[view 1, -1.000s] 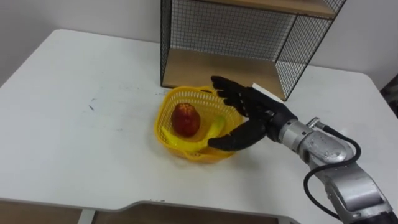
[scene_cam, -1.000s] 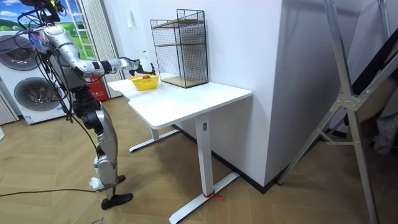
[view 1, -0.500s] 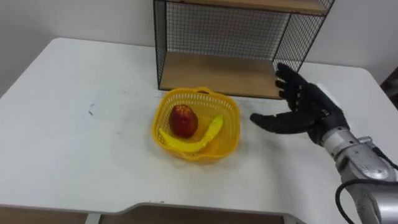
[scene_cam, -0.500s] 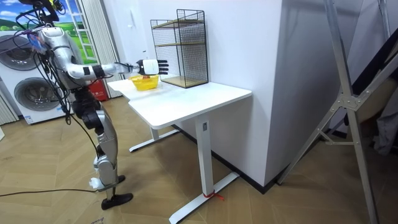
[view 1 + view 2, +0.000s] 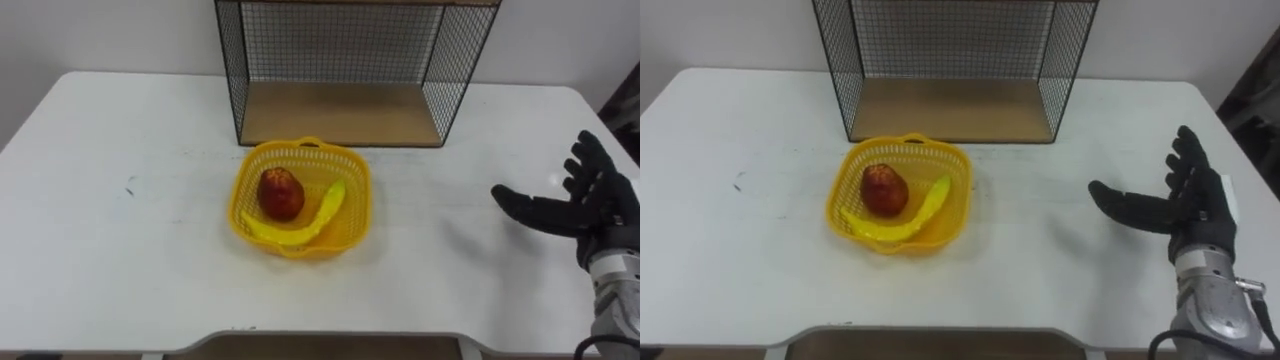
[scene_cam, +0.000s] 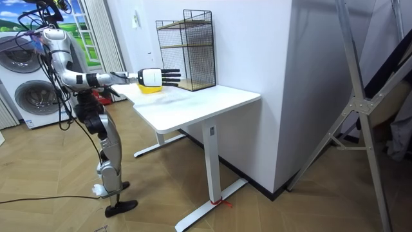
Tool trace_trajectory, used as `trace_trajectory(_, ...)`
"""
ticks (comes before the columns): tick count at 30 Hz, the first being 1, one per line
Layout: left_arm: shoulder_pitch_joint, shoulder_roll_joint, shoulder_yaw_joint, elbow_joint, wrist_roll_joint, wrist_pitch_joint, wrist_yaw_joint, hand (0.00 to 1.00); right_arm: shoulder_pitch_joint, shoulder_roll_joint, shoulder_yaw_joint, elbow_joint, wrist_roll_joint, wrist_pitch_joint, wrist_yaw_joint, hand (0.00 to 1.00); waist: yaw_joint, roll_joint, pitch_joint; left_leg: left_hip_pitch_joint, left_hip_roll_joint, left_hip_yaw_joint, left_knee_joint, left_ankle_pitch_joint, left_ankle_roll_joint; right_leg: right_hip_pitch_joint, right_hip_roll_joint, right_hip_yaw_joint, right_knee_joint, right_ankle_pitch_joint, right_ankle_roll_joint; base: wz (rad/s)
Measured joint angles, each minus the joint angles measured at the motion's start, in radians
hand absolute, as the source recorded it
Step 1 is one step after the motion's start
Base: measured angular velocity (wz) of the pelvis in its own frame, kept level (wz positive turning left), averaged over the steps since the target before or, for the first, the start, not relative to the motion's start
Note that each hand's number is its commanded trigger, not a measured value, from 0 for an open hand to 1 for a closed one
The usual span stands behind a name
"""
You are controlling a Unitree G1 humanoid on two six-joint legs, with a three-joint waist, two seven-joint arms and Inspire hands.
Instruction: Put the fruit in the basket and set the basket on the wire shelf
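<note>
A yellow plastic basket [image 5: 352,206] [image 5: 956,172] stands on the white table [image 5: 120,150] just in front of the wire shelf [image 5: 340,60] [image 5: 950,55]. Inside it lie a red apple [image 5: 281,193] [image 5: 883,189] and a yellow banana [image 5: 308,221] [image 5: 908,220]. My right hand [image 5: 590,205] [image 5: 1195,210] hovers open over the table's right side, well apart from the basket, fingers straight and thumb pointing left. In the room view that hand [image 6: 158,77] reaches out over the table in front of the basket [image 6: 147,89].
The shelf's wooden bottom board [image 5: 340,112] is bare and open toward me. The table's right edge lies close to my right hand. In the room view, washing machines [image 6: 29,96] stand behind me.
My right hand has moved away from the basket and drawn back to the right, still open. The camera has shifted, so the basket and shelf sit more to the left.
</note>
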Motion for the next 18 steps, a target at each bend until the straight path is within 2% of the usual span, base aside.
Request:
trace_trajectory(3,0.001,0.000,-0.013,-0.039,0.083,0.026,0.025,0.00,0.012,0.012,0.001,0.000,-0.003,-0.008,0.003,0.00,0.005,0.000,0.0009,-0.012,0.002,-0.003,0.009,0.000,0.000,-0.004,0.000,-0.003,0.000,0.000,0.000,0.06)
trace_trajectory(5,0.001,0.000,-0.022,-0.080,0.142,0.056,0.044,0.00,0.016,0.013,0.001,-0.001,-0.003,-0.008,0.000,0.00,0.004,-0.002,0.0026,-0.038,0.004,-0.004,0.031,-0.002,-0.001,-0.019,-0.003,-0.001,0.000,0.007,-0.002,0.02)
trace_trajectory(7,0.000,0.000,-0.024,-0.082,0.159,0.057,0.044,0.00,0.016,0.015,0.001,-0.001,-0.002,-0.012,-0.001,0.00,0.000,-0.003,0.0036,-0.047,0.005,-0.006,0.036,-0.002,-0.001,-0.025,-0.003,-0.002,0.000,0.009,-0.002,0.06)
trace_trajectory(9,0.000,0.001,-0.038,-0.093,0.159,0.057,0.046,0.00,0.019,0.029,0.002,-0.001,0.003,-0.031,0.002,0.00,-0.005,-0.002,0.0076,-0.059,0.008,-0.013,0.053,-0.005,0.002,-0.026,-0.004,-0.008,0.000,0.011,-0.001,0.11)
trace_trajectory(12,0.000,0.001,-0.065,-0.137,0.157,0.057,0.046,0.00,0.024,0.047,0.017,-0.001,0.008,-0.048,0.026,0.00,-0.008,-0.002,0.0214,-0.098,0.012,-0.027,0.095,-0.020,0.005,-0.033,-0.001,-0.021,0.000,0.020,-0.001,0.15)
trace_trajectory(15,0.000,0.001,-0.089,-0.155,0.157,0.057,0.060,0.00,0.023,0.047,0.037,-0.001,0.018,-0.051,0.035,0.00,-0.008,0.001,0.0227,-0.120,0.012,-0.031,0.116,-0.024,0.008,-0.045,0.000,-0.021,0.000,0.028,0.002,0.05)
trace_trajectory(18,0.000,0.001,-0.116,-0.166,0.157,0.057,0.066,0.00,0.024,0.048,0.045,-0.001,0.039,-0.052,0.036,0.00,-0.008,0.009,0.0281,-0.139,0.011,-0.032,0.139,-0.028,0.015,-0.052,0.004,-0.020,0.000,0.037,0.006,0.00)
